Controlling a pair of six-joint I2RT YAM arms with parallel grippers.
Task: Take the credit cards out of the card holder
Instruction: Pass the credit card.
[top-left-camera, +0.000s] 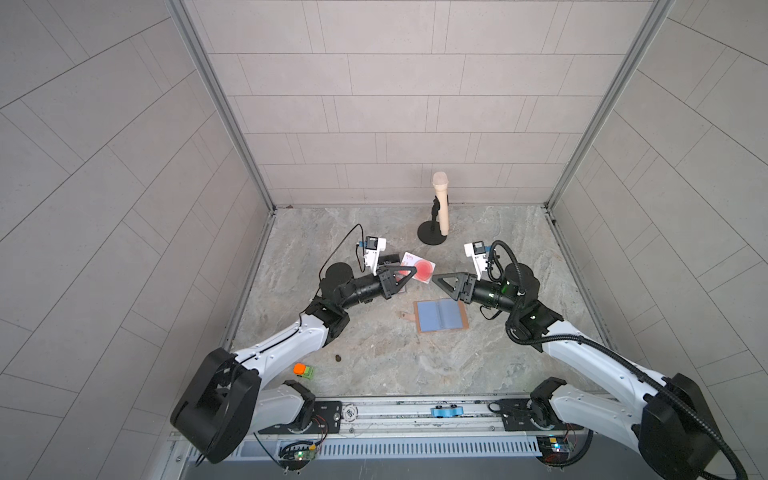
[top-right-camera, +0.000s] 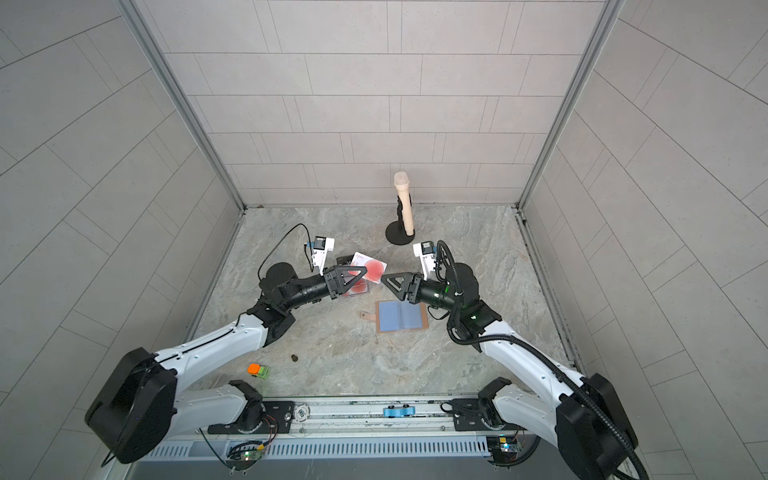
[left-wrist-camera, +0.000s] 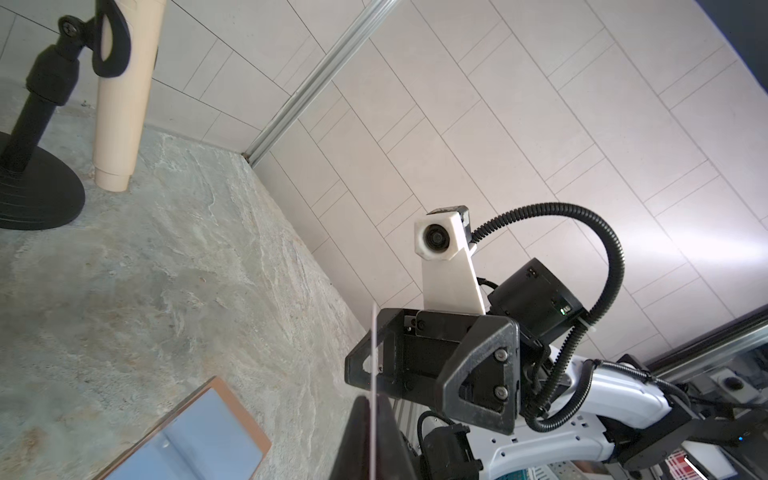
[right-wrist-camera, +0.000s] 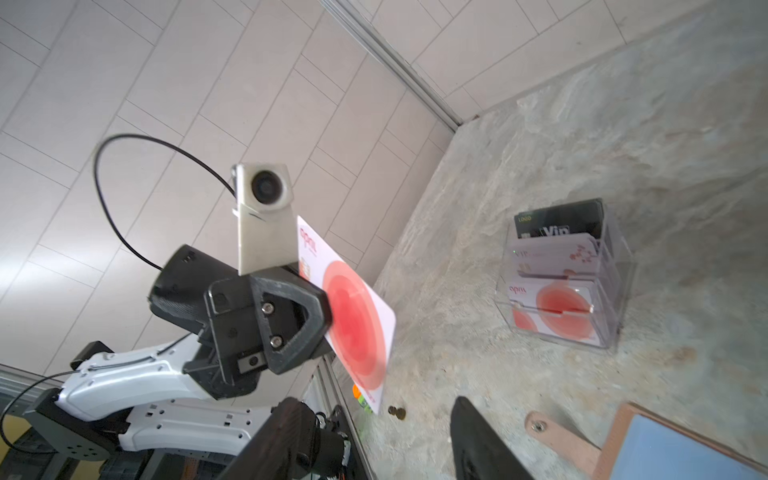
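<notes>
My left gripper is shut on one of the credit cards, a white one with red circles, and holds it above the table; it shows edge-on in the left wrist view. My right gripper faces it tip to tip and stands open, nothing between its fingers. The card holder lies open and flat below the right gripper, blue-grey sleeves up, snap tab to its left. I see no card in the sleeves that show.
A clear plastic box behind the left gripper holds a dark "Vip" card, a pale pink card and a red-circle card. A microphone on a black stand is at the back. An orange-green block and small coins lie front left.
</notes>
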